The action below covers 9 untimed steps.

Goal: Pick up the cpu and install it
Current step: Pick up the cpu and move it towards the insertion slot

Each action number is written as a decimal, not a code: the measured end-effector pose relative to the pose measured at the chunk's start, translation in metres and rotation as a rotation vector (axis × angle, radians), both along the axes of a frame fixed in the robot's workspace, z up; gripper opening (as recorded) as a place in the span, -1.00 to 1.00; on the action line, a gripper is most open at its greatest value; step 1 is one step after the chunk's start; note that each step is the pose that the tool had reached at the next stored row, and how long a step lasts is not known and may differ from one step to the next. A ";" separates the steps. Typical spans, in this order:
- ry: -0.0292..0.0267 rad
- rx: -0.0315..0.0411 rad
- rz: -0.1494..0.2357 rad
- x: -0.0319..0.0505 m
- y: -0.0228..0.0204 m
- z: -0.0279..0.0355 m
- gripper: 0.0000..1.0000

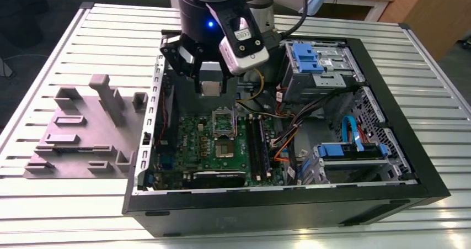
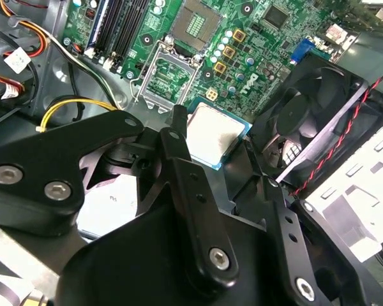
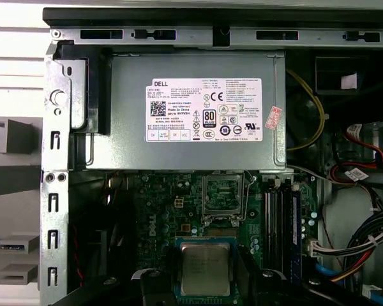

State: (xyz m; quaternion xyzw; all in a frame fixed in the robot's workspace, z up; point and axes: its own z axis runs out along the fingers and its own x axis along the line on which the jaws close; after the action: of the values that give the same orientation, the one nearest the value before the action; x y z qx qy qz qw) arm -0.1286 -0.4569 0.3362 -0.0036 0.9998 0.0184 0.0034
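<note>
Gripping the cpu (image 1: 211, 88) by two opposite edges, the hand (image 1: 211, 83) is clenched on the chip, its black fingers (image 2: 185, 172) pressed to either side. The cpu sits level between them, silvery top up. It hangs in the air inside the open case (image 1: 279, 205), clear of the green motherboard (image 1: 198, 147) below.

In the second wrist view the cpu (image 2: 214, 134) shows as a pale square with a blue-green rim, framed by the hand (image 2: 214, 143), with the board behind it and a black fan (image 2: 313, 121) just beside it. In the first wrist view the cpu (image 3: 205, 268) lies between the two finger ends of the hand (image 3: 207, 277). There the socket (image 3: 220, 197), its metal frame lifted, shows between the cpu and the grey power supply (image 3: 198, 108).

In the exterior view the socket (image 1: 223, 122) is on the board under the hand and nearer the camera than the cpu, and nothing touches it. A grey tray (image 1: 74, 122) with raised blocks lies on the slatted table (image 1: 81, 205), outside the case on the exterior view's left and well apart from the hand.
</note>
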 end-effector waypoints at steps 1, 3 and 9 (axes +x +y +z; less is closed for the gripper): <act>0.0000 0.0000 0.000 0.0000 0.0000 0.0000 -0.06; -0.0001 0.0002 0.000 0.0001 0.0000 -0.0002 -0.06; 0.0001 0.0002 0.000 0.0052 0.0000 -0.0008 -0.06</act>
State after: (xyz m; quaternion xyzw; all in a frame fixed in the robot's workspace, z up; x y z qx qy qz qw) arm -0.1234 -0.4569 0.3355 -0.0036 0.9998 0.0185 0.0034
